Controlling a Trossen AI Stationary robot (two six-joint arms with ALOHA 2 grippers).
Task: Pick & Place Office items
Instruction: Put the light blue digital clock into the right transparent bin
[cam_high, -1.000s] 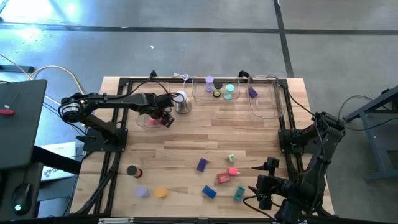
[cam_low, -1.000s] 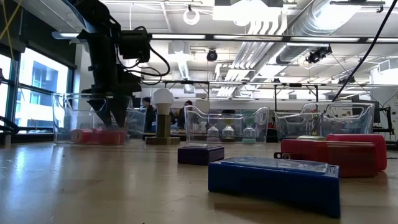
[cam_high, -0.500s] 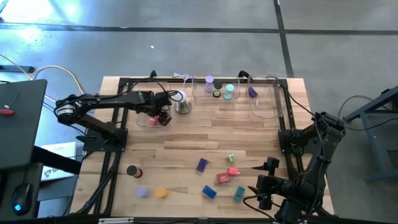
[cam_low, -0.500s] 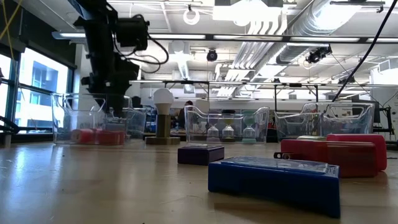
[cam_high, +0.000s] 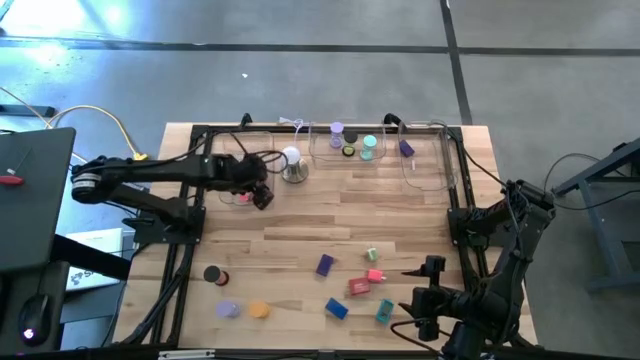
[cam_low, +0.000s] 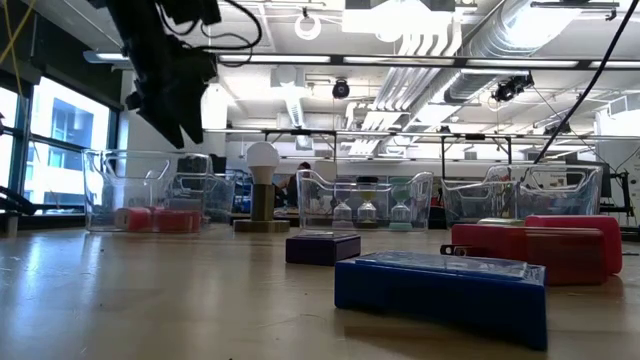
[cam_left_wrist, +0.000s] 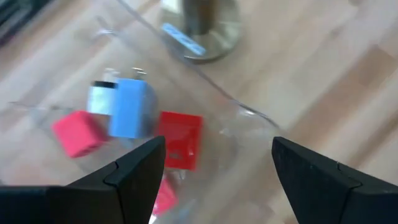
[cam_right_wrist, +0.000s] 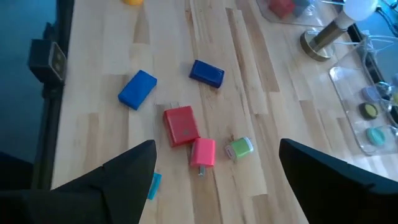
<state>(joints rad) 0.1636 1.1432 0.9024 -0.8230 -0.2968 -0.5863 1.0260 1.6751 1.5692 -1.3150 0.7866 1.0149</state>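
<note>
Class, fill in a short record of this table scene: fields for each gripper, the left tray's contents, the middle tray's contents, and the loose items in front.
left gripper: open, empty, above left tray
right gripper: open, empty, at the table's front right
left tray contents: red blocks, pink block, blue block
middle tray contents: small sand timers
loose items: blocks and rolls on the front of the table

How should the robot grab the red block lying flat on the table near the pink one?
Probably from straight above, fingers across the red block's two long sides. It lies flat, and those sides look clear. The pink block sits close to one short end, so gripping there looks crowded. The right gripper, open, is nearest.
</note>
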